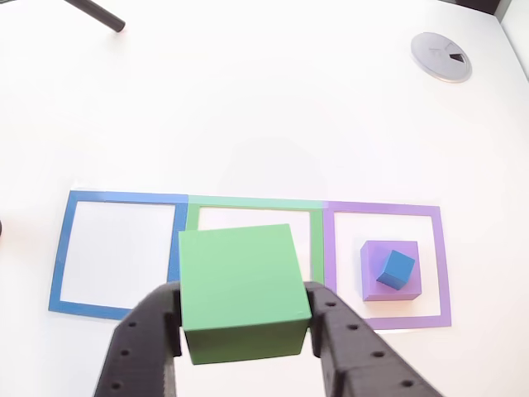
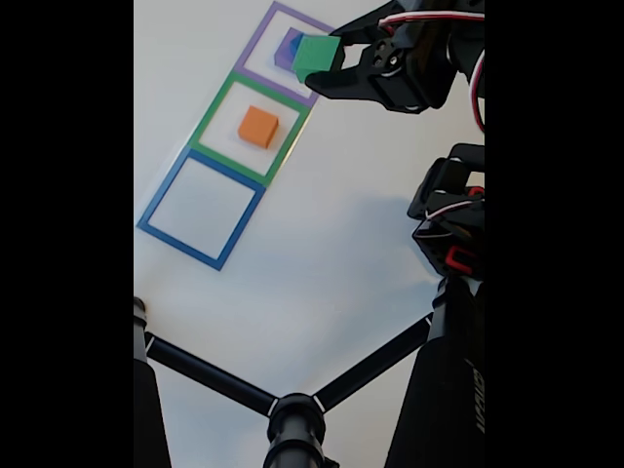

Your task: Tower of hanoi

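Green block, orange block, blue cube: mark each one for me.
Green block (image 1: 240,277), other view, on its top face.
Orange block (image 2: 258,126), fixed view, on its top face.
Blue cube (image 1: 396,269), other view, on its front face.

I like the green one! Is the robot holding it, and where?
Yes, the tool holds the green block by two opposite side faces, one finger on each.

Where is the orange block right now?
In the fixed view, the orange block sits alone inside the green square outline, the middle of three, below-left of the green block held in the gripper.
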You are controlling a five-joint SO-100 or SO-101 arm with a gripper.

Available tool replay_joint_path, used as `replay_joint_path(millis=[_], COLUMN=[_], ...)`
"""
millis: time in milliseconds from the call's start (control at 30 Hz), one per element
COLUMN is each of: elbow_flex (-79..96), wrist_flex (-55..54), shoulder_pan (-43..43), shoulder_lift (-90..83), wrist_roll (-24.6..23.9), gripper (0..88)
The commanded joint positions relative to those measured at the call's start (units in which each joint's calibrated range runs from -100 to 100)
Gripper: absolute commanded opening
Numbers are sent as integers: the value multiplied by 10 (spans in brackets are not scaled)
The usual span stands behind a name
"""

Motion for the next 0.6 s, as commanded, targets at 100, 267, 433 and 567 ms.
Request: replay_joint_path(millis=[100, 267, 433, 567], elbow_flex=[-14, 47, 191, 335], wrist_flex=[-12, -45, -137, -292], shoulder_pan=[45, 84, 101, 97], shoulder_lift=[-1, -33, -50, -45], wrist_roll=[0, 0, 0, 0], gripper=[45, 44, 48, 49])
